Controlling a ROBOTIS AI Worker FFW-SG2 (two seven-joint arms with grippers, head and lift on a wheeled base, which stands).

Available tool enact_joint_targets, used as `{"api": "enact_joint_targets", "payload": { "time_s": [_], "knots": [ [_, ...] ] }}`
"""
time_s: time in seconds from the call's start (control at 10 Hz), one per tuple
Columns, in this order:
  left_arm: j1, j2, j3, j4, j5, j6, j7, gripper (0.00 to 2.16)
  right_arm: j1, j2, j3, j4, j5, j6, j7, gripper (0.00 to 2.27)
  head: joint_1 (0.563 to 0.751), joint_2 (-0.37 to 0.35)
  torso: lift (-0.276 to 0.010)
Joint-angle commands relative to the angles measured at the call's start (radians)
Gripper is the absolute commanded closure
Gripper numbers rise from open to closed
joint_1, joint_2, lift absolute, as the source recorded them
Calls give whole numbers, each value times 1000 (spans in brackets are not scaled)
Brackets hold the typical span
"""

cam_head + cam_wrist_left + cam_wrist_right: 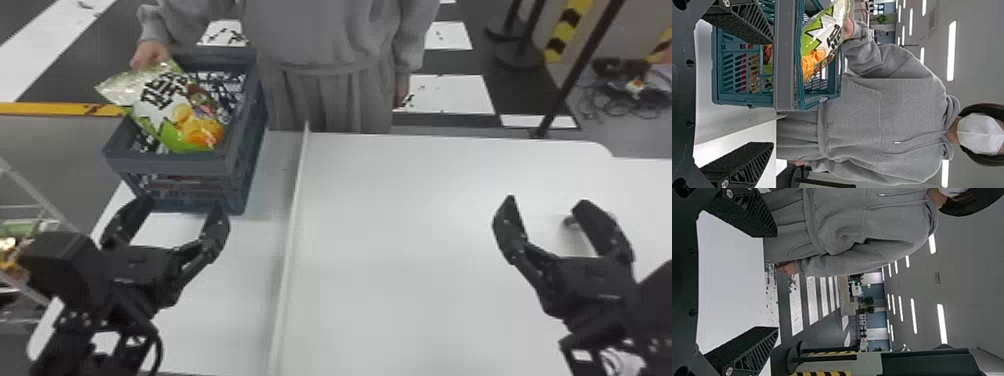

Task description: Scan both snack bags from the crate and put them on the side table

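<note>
White surface (410, 240), raised divider (292, 210) running from its near edge toward its far edge. Crate (167, 162) sits at the surface's far left corner, left of the divider.

Left hand (180, 204): just short of the crate's near edge, fingers wide apart, nothing between them. Right hand (546, 200): over the right part of the surface, fingers also wide open, empty, well apart from the crate.

Snack bag (172, 112): at the crate's open top, a person's hand (150, 54) on its upper end. Bag lies beyond the left hand and above the crate's near rim. Long axis slants: upper end by the crate's left edge toward the far side, lower end toward its near right corner. Lower end is closest to us. Left hand is clearly the nearer one, so I'd use it: lift over the near rim, then go forward to the bag.

Printed face is toward us: big dark lettering, green bottom, orange rings. Reddish packaging (767, 55) shows through the crate wall, probably the second bag.

My read: start of job, first pick pending. Risk: clipping the rim, or closing while the person's grip is on it.
</note>
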Motion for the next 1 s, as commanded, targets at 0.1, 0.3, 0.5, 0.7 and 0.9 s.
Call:
{"api": "enact_joint_targets", "payload": {
  "time_s": [0.1, 0.3, 0.5, 0.7, 0.9],
  "knots": [
    [0, 0, 0, 1, 2, 0, -1, 70, 0, 0, 0, 1, 0, 3, 0, 83, 695, 43, -87],
    [0, 0, 0, 1, 5, 0, -1, 70, 0, 2, 0, 1, 0, 6, 0, 83, 695, 43, -87],
    [0, 0, 0, 1, 7, 0, -1, 73, 0, 2, 0, 1, 0, 9, 0, 83, 695, 43, -87],
    [0, 0, 2, 1, 7, 0, -1, 73, 0, 3, 0, -1, 0, 9, 0, 83, 695, 43, -87],
    [0, 0, 0, 1, 7, 0, -1, 73, 1, 3, 0, -1, 0, 9, 0, 83, 695, 44, -87]
  ]
}}
